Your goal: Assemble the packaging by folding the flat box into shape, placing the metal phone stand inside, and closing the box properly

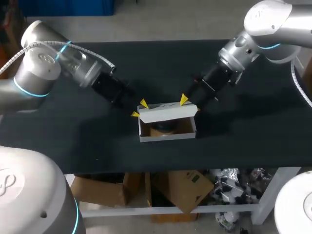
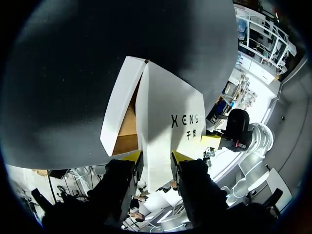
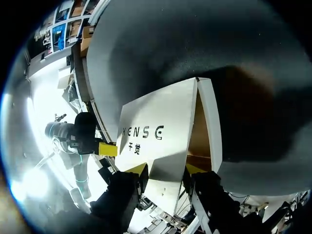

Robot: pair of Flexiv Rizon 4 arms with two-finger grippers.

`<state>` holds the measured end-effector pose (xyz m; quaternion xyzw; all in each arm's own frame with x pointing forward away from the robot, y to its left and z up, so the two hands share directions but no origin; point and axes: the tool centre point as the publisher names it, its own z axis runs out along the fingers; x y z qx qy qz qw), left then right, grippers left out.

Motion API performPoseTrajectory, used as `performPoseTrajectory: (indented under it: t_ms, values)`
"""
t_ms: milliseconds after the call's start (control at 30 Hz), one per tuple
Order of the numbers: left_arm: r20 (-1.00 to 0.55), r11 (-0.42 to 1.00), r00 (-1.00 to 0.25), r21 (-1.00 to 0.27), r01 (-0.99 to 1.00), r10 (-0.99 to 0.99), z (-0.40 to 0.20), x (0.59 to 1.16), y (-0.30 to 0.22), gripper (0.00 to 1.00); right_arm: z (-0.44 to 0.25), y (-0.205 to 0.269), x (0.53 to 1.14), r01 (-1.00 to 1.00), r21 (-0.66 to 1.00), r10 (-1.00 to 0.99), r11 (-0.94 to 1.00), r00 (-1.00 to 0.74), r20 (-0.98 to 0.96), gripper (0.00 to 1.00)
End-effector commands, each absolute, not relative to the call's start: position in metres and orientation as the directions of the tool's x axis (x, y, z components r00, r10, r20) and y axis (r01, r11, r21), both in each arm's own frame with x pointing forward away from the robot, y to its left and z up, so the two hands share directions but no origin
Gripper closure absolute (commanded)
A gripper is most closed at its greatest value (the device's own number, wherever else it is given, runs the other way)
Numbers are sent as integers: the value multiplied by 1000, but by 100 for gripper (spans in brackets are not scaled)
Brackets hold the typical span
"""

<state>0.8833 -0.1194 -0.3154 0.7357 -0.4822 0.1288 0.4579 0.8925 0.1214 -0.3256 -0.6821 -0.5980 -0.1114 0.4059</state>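
Note:
A white box (image 1: 168, 132) with a brown inside stands at the table's middle. Its lid (image 1: 168, 112) is tilted half down over the opening. Under the lid a dark phone stand (image 1: 163, 128) lies in the box. My left gripper (image 1: 139, 108) is at the lid's left end, and in the left wrist view the lid's end flap (image 2: 156, 146) fills the gap of that gripper (image 2: 156, 157), both fingers touching it. My right gripper (image 1: 190, 104) holds the lid's right end likewise; its own view shows the flap (image 3: 165, 161) pinched in that gripper (image 3: 166, 169).
The box is the only thing on the black table (image 1: 73, 136). The table's front edge runs a short way in front of the box.

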Motion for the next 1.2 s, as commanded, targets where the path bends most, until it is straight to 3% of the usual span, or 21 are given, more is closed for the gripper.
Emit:
performPoseTrajectory:
  t_ms: [33, 1200]
  values:
    - [637, -119, 501, 545, -830, -586, -315, 880, -125, 63, -326, 125, 890, 908, -418, 719, 38, 266, 642, 51]
    - [660, -100, 499, 544, -833, -561, -325, 878, -124, 62, -332, 116, 885, 908, -418, 706, 7, 292, 645, 51]
